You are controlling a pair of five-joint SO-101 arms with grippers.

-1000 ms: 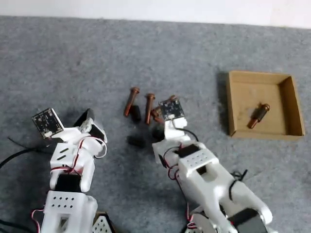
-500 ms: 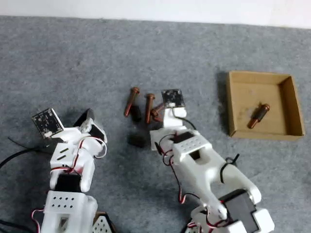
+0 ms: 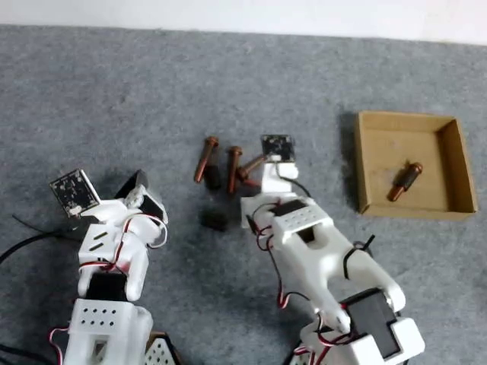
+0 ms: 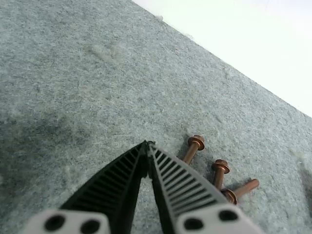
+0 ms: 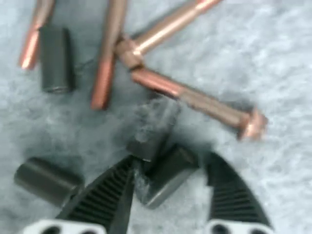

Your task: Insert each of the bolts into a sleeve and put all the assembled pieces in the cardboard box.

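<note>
While the right hand gapes around a sleeve (long axis slanted across the fingers) | left hand closed, empty.

Soft, even overhead light on the grey mat, with faint short shadows beside the bolts and box, a darker shadow patch in the left wrist view, and a glaring white strip beyond the mat.
</note>
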